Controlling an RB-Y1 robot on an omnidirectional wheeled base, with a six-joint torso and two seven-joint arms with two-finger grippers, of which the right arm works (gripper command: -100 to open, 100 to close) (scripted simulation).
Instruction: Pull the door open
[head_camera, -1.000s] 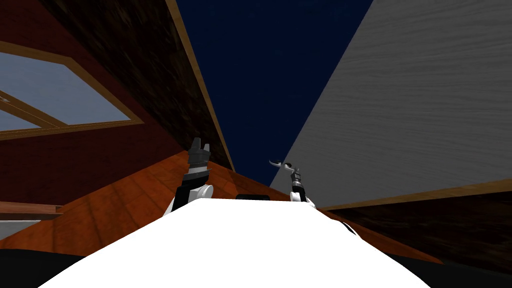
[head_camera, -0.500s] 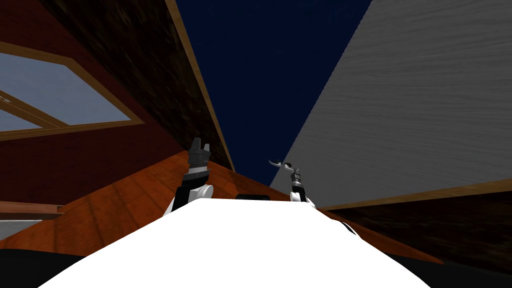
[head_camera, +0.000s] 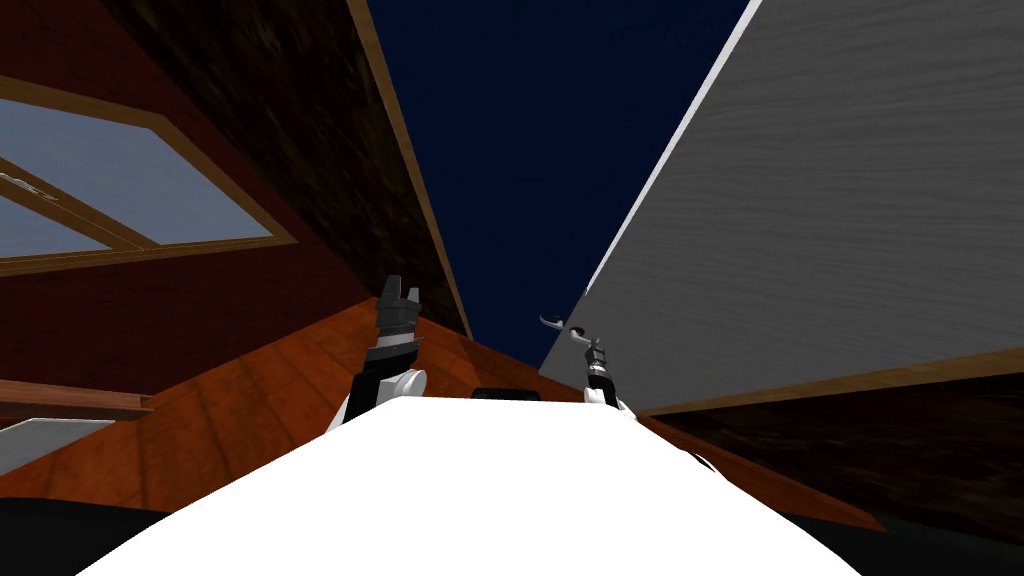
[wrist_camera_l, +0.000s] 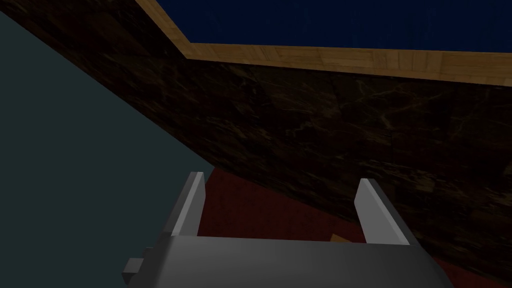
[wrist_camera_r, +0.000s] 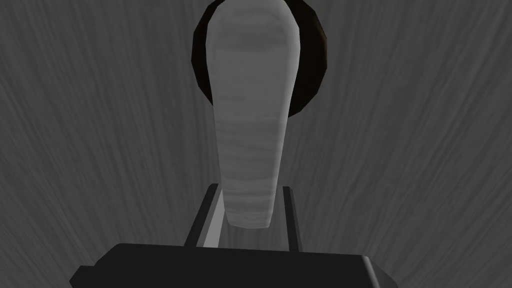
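The grey wood-grain door (head_camera: 820, 220) stands ajar on my right, its thin white edge showing. Its pale lever handle (head_camera: 557, 324) sticks out near that edge. My right gripper (head_camera: 588, 345) reaches up to the lever. In the right wrist view the lever (wrist_camera_r: 250, 125) rises from a dark round rose on the door face (wrist_camera_r: 400, 125), and my right gripper (wrist_camera_r: 249, 187) is shut on the lever's tip, one finger on each side. My left gripper (head_camera: 398, 288) is raised in front of the left wall and stands open (wrist_camera_l: 280, 177) with nothing between its fingers.
A dark marbled wall (head_camera: 300, 130) with a light wooden trim borders the doorway on the left; the dark blue area (head_camera: 520, 150) is the other door leaf, still closed. A wood-framed window (head_camera: 120, 190) sits in the red wall at far left. The floor (head_camera: 250, 400) is reddish wood.
The door has swung slightly toward me, so its white edge now shows and the handle sits a little further right. The whole head view has shifted slightly with my own movement.
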